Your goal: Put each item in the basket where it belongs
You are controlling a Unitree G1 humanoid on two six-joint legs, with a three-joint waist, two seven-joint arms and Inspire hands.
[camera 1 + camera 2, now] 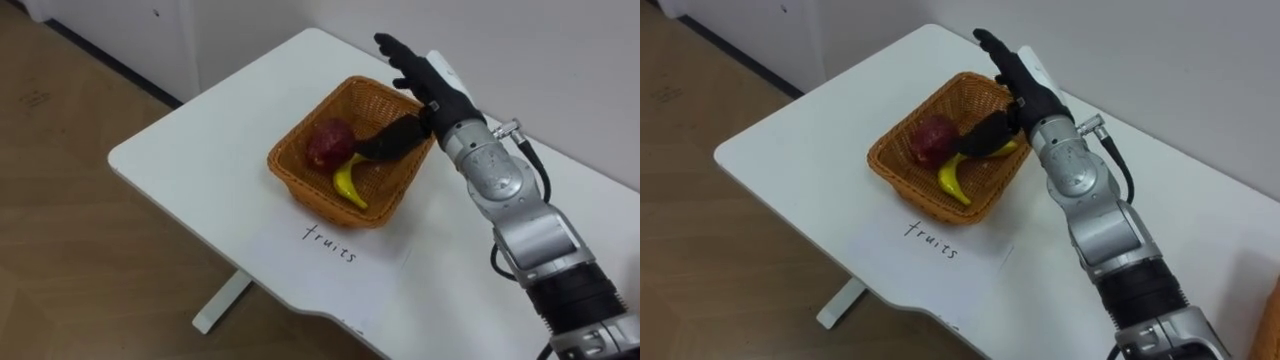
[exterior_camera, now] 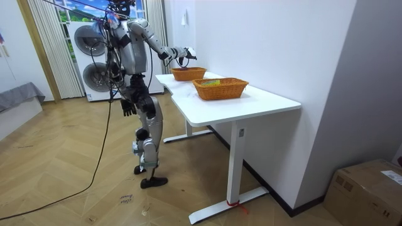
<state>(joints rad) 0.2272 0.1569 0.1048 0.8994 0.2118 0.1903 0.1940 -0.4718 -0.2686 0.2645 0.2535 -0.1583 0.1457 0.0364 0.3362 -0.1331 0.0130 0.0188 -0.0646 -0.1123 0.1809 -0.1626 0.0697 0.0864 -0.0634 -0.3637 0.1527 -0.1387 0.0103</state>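
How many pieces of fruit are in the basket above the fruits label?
2 in the basket: a dark red fruit at its left and a yellow banana beside it, nearer the front. The right hand above may hide more.

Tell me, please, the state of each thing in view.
Right hand: open, above the basket's far corner, holding nothing.
Left hand: hanging at the robot's side.
Basket: upright on the table, holding both fruits.
Red fruit: lying in the basket.
Banana: in the basket, beside the red fruit.
Paper sheet: flat on the table.

woven wicker basket (image 1: 300, 165), smooth matt white tabletop (image 1: 190, 150), paper label (image 1: 330, 243), wood-look floor (image 1: 60, 250)
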